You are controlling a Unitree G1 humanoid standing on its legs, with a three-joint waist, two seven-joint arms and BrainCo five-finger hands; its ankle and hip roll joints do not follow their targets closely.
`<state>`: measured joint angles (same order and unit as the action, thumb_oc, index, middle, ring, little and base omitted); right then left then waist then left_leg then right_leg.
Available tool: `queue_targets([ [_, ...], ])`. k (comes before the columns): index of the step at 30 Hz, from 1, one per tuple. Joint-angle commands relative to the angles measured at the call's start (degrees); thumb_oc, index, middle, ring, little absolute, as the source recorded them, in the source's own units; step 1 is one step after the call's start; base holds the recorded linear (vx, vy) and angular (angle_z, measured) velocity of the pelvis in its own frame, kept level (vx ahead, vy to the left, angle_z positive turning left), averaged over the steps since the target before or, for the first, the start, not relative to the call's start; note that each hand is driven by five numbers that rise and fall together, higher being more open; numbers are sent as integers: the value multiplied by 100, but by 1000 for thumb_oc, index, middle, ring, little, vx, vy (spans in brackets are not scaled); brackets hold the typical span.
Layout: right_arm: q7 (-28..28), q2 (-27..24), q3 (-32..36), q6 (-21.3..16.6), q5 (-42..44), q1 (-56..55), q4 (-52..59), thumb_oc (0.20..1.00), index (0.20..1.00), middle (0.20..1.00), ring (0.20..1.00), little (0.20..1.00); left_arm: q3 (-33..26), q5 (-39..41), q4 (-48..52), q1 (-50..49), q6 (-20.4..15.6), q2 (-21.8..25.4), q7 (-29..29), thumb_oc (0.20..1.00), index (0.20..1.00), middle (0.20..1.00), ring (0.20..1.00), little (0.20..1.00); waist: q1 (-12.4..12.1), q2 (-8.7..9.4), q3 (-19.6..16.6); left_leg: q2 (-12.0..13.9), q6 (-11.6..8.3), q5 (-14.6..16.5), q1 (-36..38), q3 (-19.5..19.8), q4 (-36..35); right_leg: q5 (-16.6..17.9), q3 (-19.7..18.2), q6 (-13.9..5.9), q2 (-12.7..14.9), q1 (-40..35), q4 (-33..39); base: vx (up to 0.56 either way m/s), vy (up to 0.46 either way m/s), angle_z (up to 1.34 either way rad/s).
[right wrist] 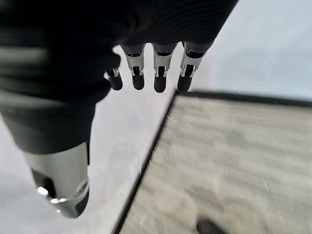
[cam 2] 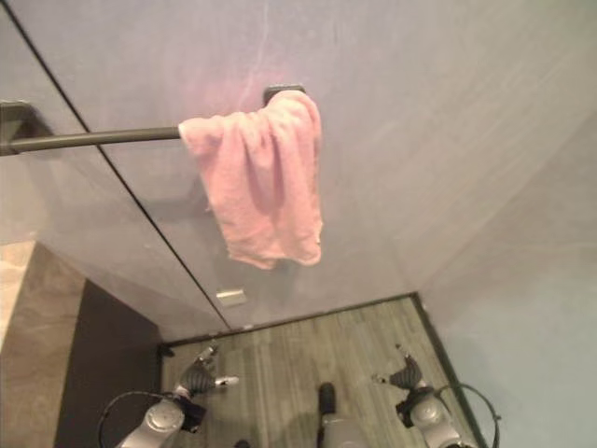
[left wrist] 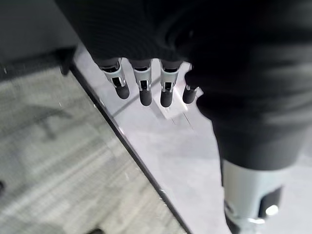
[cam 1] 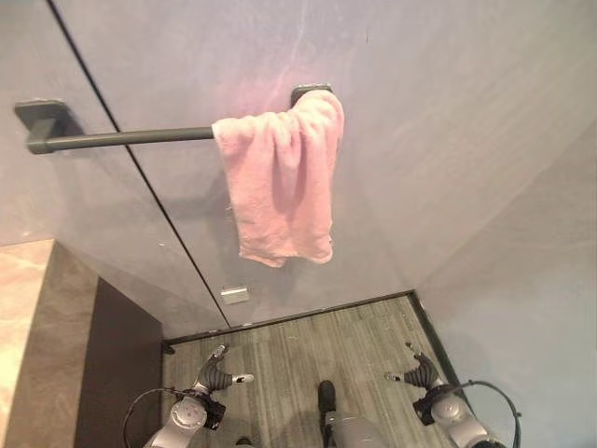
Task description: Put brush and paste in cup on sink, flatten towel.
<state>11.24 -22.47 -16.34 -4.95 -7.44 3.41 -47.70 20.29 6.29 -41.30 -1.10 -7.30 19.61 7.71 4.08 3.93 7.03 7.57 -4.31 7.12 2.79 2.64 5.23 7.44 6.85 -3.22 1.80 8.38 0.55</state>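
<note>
A pink towel (cam 1: 283,177) hangs bunched over the right end of a dark wall rail (cam 1: 121,139), its folds gathered and its lower edge uneven. My left hand (cam 1: 216,373) hangs low near the floor at the lower left, far below the towel, fingers straight and holding nothing. My right hand (cam 1: 422,371) hangs at the lower right, likewise open and empty. In the left wrist view the fingers (left wrist: 141,87) point toward the wall base. In the right wrist view the fingers (right wrist: 158,73) point at the floor's edge.
A grey wall fills most of the scene, with a dark vertical seam (cam 1: 159,205) running down it. A marble-topped counter with a dark side panel (cam 1: 56,345) stands at the left. Wood-grain floor (cam 1: 317,345) lies below, with a small white wall plate (cam 1: 235,294) near the baseboard.
</note>
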Motion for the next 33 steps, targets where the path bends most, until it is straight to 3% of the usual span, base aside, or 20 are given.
queue_targets([
  [1,178,-123,128,-249,235,-126,285,1000,1000,1000,1000,1000,-233,155,269,80,-181,204,130,1000,1000,1000,1000,1000,107,182,-163,-430,90,-199,-39,-56,-7,-100,-267,-605,471,18,-347,62,-88,32],
  [14,90,-182,260,-342,385,-385,880,1000,1000,1000,1000,1000,-306,179,263,71,-173,170,115,1000,1000,1000,1000,1000,99,57,-304,68,-276,-734,124,-53,-699,-407,401,-528,486,-247,-399,51,-46,26],
  [16,104,-264,328,-336,333,-441,1002,1000,1000,1000,1000,1000,-297,201,243,128,-168,135,141,1000,1000,1000,1000,1000,135,37,-286,84,-313,-823,81,-111,-716,-435,537,-528,538,-301,-402,43,-5,11],
  [17,129,-352,418,-334,310,-506,1102,1000,1000,1000,1000,1000,-257,211,199,195,-159,91,139,1000,1000,1000,1000,1000,197,20,-264,100,-323,-840,19,-348,-698,-458,628,-537,592,-366,-395,12,24,26],
  [19,176,-419,619,-331,406,-599,1195,1000,1000,1000,1000,1000,-144,147,164,357,-147,32,170,1000,1000,1000,1000,1000,341,49,-219,17,-257,-935,-308,-881,-454,-428,771,-553,745,-402,-380,-42,31,68],
  [21,245,-463,701,-315,436,-593,1265,1000,1000,1000,1000,1000,-73,48,205,504,-144,22,196,1000,1000,1000,1000,1000,420,62,-173,-57,-139,-828,-468,-1301,-272,-400,845,-549,824,-377,-383,-56,12,112],
  [25,355,-457,703,-269,465,-374,1185,1000,1000,1000,1000,1000,-127,-6,394,376,-133,96,190,1000,1000,1000,1000,1000,309,7,-267,-173,-36,-654,-284,-1330,-456,-350,714,-582,820,-410,-300,25,19,7],
  [33,435,-365,671,-192,470,106,1751,1000,1000,1000,1000,1000,-479,-59,983,66,-106,451,113,1000,1000,1000,1000,1000,122,-72,-404,-158,18,-757,39,-1425,-894,-255,484,-616,810,-429,-133,-8,26,-21],
])
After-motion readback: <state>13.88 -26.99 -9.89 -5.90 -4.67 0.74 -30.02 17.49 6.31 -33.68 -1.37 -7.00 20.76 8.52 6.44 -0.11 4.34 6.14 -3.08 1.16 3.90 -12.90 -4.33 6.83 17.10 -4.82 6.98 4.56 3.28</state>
